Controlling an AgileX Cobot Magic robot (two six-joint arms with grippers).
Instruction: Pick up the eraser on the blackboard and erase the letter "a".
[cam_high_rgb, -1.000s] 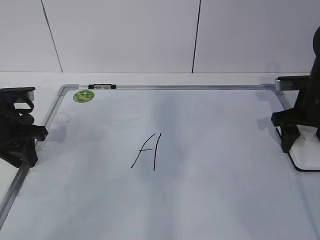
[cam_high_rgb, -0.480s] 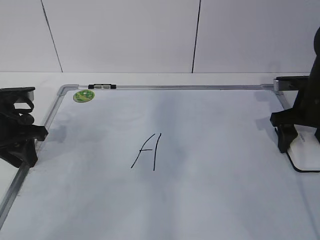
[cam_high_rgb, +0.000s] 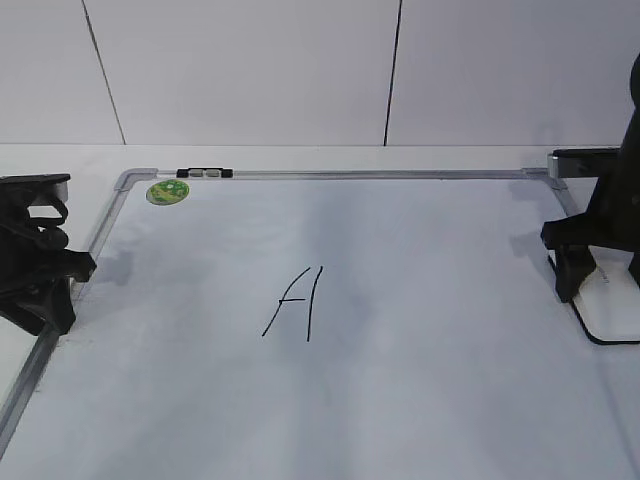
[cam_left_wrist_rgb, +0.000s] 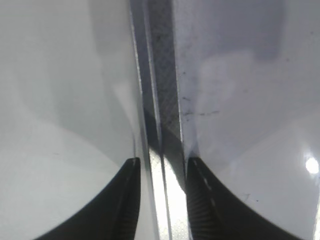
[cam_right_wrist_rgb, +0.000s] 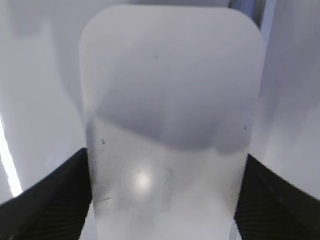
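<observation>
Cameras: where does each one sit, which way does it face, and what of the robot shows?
Exterior: in front, slanting down over the whiteboard; both arms at its edges.
Left wrist: looks down between the left gripper fingers straddling the board's frame.
Right wrist: looks down on the eraser between the right gripper fingers.
Shared: eraser in exterior and right wrist.

- A bare robot test station, more lab than home or office — the setting is plain and staged.
- A white counter (cam_high_rgb: 330, 155) runs back to a blank wall of pale panels (cam_high_rgb: 240, 70), split by thin dark seams.
- Two black robot arms flank the scene, the left arm (cam_high_rgb: 35, 255) and the right arm (cam_high_rgb: 600, 235) at opposite edges.
- A large whiteboard (cam_high_rgb: 330, 400) with a silver frame lies flat, filling most of the counter — a working surface, not furniture or decoration.
</observation>
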